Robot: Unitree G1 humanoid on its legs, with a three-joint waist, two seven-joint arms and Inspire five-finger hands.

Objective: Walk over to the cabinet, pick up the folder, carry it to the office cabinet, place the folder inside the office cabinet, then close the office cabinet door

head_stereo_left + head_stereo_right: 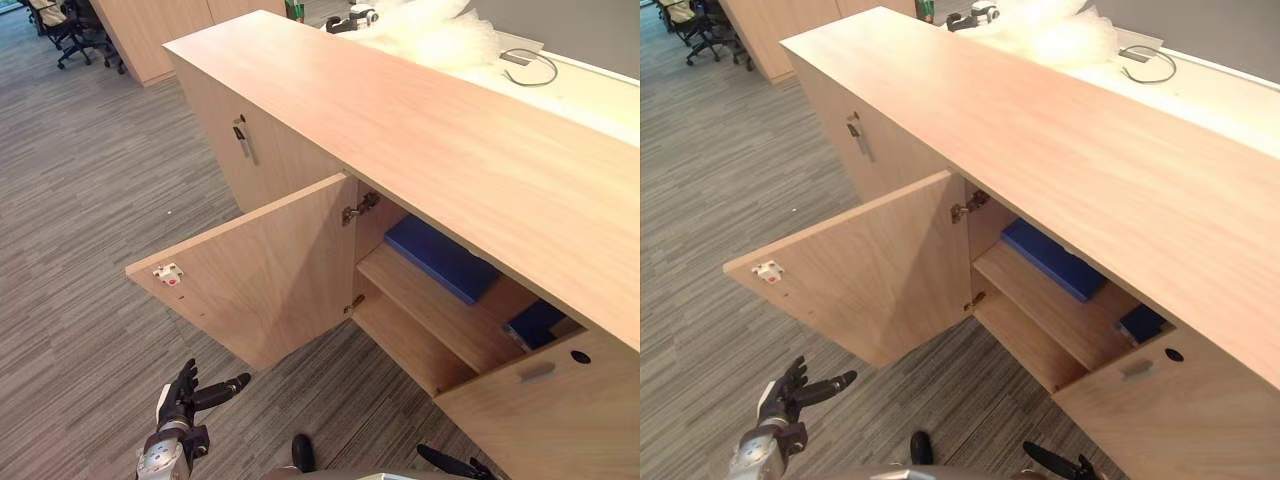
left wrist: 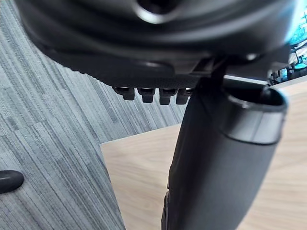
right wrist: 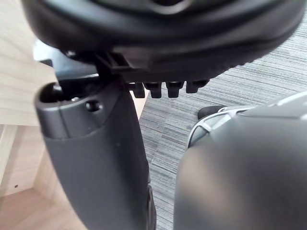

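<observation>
A blue folder (image 1: 440,258) lies flat on the upper shelf inside the light wooden office cabinet (image 1: 430,130). The cabinet's left door (image 1: 260,275) stands swung wide open toward me. My left hand (image 1: 185,397) hangs low in front of that door, apart from it, fingers relaxed and holding nothing; its thumb (image 2: 216,158) shows against the door's wood. At the bottom edge my right hand (image 1: 450,464) shows only dark fingertips; its thumb (image 3: 100,158) and fingers (image 3: 165,87) hold nothing.
A second blue item (image 1: 535,322) sits deeper right on the shelf, behind the right-hand door (image 1: 545,410). A closed door with a metal handle (image 1: 243,138) lies further left. White wrapping (image 1: 430,35) and a cable (image 1: 530,65) lie beyond the cabinet top. Office chairs (image 1: 75,30) stand far left.
</observation>
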